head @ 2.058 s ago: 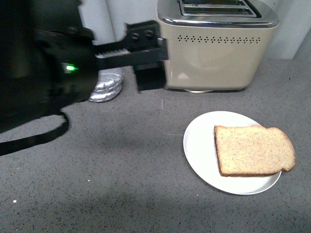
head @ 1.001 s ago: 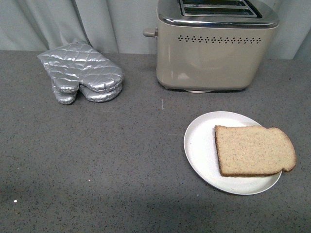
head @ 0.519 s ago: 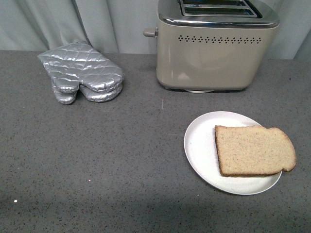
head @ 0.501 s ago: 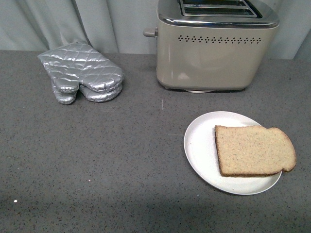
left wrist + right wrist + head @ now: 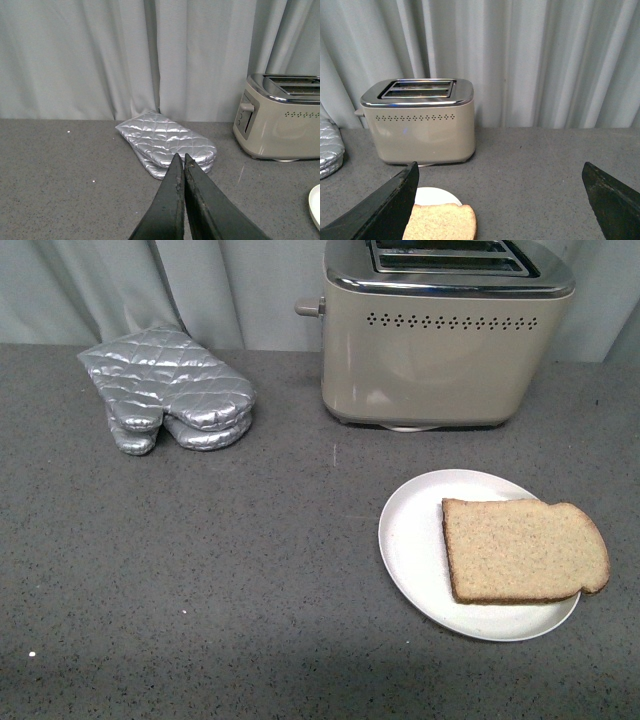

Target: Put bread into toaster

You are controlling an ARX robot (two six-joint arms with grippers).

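Observation:
The bread (image 5: pixel 524 550), a light-brown slice with a darker crust, lies flat on a white plate (image 5: pixel 410 540) at the front right of the counter; its rounded end overhangs the plate's right rim. Behind it stands the beige toaster (image 5: pixel 440 355) with a chrome top, two slots and a lever knob on its left side. Neither arm shows in the front view. My left gripper (image 5: pixel 180 159) is shut with nothing in it, pointing toward the mitts. My right gripper (image 5: pixel 500 172) is open wide, with the bread (image 5: pixel 442 220) by its left finger and the toaster (image 5: pixel 420 122) beyond.
Silver quilted oven mitts (image 5: pixel 170 388) lie at the back left of the grey speckled counter (image 5: pixel 220 570), also visible in the left wrist view as mitts (image 5: pixel 167 142). A pale curtain (image 5: pixel 120 285) hangs behind everything.
About two seconds ago a black arm stretched across the left of the front view, reaching the toaster's left side. It has since withdrawn out of that view. Bread, plate and toaster have not moved.

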